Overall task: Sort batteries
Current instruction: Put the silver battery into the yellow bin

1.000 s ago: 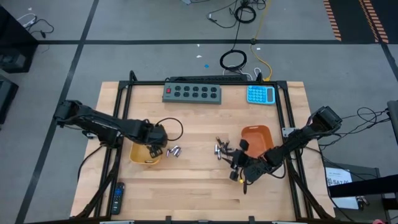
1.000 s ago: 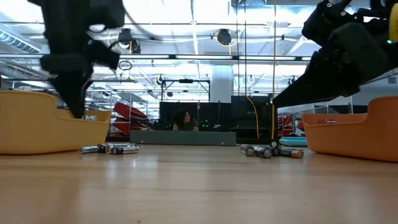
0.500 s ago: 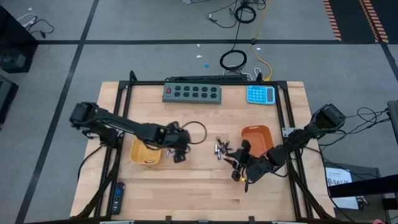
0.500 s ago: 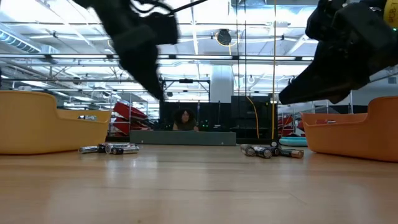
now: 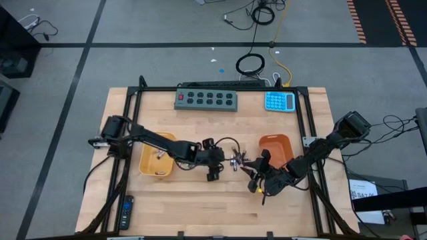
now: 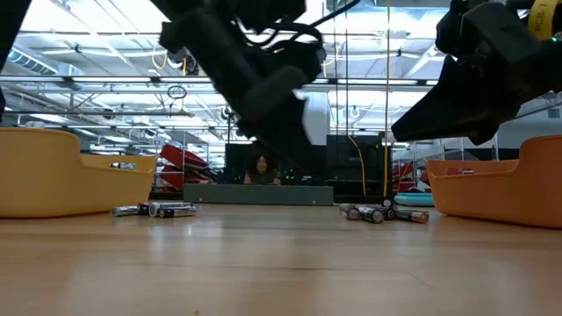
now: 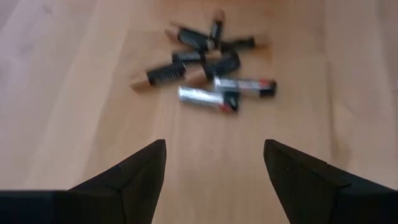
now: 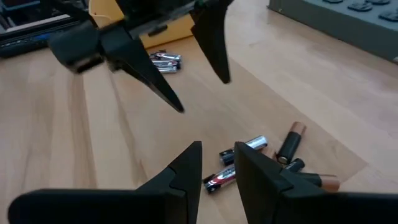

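Observation:
A pile of several batteries [image 5: 237, 160] lies on the wooden table between the yellow tray [image 5: 155, 168] and the orange tray [image 5: 275, 148]; the left wrist view shows the batteries [image 7: 208, 62] just ahead. My left gripper [image 7: 214, 162] hovers open a little to the pile's left, slanting down, and also shows in the high view [image 5: 215, 167]. My right gripper [image 8: 219, 163] hangs near the pile's near right side [image 5: 257, 179], its fingers a narrow gap apart with nothing seen between them. A smaller group of batteries [image 6: 154, 209] lies beside the yellow tray.
A grey power strip [image 5: 207, 100] and a blue calculator [image 5: 280, 101] lie along the far edge. A black remote [image 5: 126, 212] is at the near left corner. Bare wood stretches across the near half of the table.
My left gripper has swung from over the yellow tray toward the table's right, past the small group of batteries, to the middle pile. It sank a little and turned as it went, its fingers staying apart. My right gripper has kept its place.

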Robot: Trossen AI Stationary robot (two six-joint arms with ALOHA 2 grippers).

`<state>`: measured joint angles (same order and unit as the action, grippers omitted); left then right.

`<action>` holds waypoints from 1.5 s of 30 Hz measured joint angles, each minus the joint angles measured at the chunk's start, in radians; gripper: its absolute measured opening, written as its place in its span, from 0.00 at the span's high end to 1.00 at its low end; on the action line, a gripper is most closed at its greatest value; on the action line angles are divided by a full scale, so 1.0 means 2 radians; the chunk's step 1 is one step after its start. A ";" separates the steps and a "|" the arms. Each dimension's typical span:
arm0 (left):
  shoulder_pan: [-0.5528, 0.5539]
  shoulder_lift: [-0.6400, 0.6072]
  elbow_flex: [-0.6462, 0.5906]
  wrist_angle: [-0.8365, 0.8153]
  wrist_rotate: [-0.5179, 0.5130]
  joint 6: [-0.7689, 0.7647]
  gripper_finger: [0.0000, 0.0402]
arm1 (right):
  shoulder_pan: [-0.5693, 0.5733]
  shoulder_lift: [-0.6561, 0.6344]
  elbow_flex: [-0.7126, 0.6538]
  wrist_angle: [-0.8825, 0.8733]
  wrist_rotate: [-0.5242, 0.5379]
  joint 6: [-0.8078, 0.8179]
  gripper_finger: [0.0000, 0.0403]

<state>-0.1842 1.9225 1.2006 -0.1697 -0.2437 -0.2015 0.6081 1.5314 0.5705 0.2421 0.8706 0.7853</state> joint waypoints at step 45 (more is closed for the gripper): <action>-0.008 0.085 0.082 0.015 -0.100 -0.168 0.31 | 0.011 0.000 0.000 -0.049 0.009 -0.012 0.79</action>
<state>-0.2011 2.0918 1.3647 -0.1404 -0.4442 -0.5370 0.6304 1.5318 0.5705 0.1448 0.8886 0.7622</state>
